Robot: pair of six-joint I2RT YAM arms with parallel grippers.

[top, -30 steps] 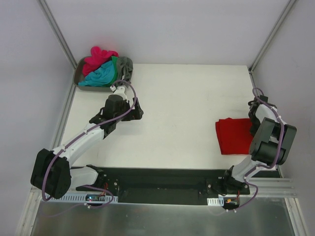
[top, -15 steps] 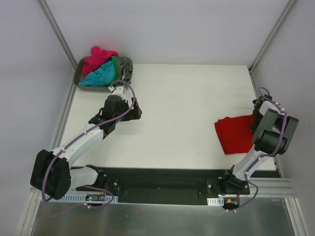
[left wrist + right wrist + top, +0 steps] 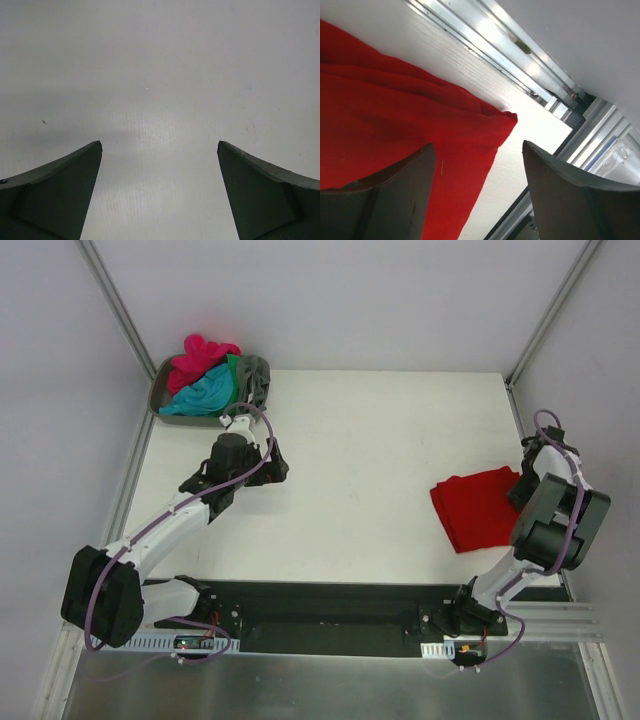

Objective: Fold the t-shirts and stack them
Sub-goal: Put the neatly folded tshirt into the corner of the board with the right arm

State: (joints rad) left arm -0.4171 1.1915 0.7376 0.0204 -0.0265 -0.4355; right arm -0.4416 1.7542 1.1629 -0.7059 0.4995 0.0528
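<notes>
Red t-shirt [image 3: 478,508]: folded, flat at right table [image 3: 380,440] edge, seemingly starting the stack; right fingers [image 3: 385,195] parted above, gripping nothing; left fingers [image 3: 55,195] wide, empty, near tray [image 3: 157,398]

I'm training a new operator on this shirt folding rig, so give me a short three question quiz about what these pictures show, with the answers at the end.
1. Short answer: what lies beneath the left gripper?
2. Multiple choice: which gripper is over the red t-shirt? A. the left gripper B. the right gripper C. neither
3. True or false: the red t-shirt lies in the grey tray.

Key
1. Only the bare white table.
2. B. Its jaws stand apart above the cloth.
3. False. It lies on the table near the right arm. The tray holds the other t-shirts.
</notes>
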